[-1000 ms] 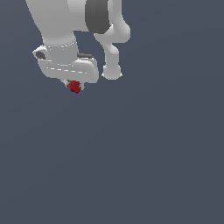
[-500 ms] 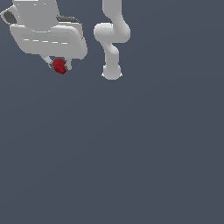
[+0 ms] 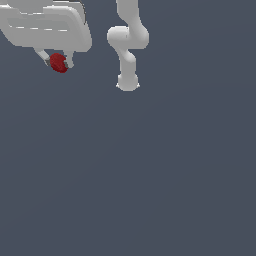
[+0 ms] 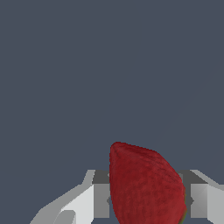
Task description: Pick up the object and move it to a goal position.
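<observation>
While my wrist view is filled close-up by the dark red strawberry (image 4: 146, 186), I can see my gripper (image 4: 146, 199) clenched on it, a grey finger (image 4: 94, 199) pressed to each flank. In the exterior view the strawberry (image 3: 58, 63) hangs beneath my white hand near the exterior view's upper left, with my arm's base (image 3: 127, 82) farther off on the plain grey floor (image 3: 150, 175).

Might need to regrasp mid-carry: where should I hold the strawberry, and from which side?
Keep the hold it has now: the strawberry sits between the fingers, pinched across its broad middle with the tapered tip pointing out of the gripper. Come from the wide end, fingers on opposite flanks; the narrow tip would probably slip.
</observation>
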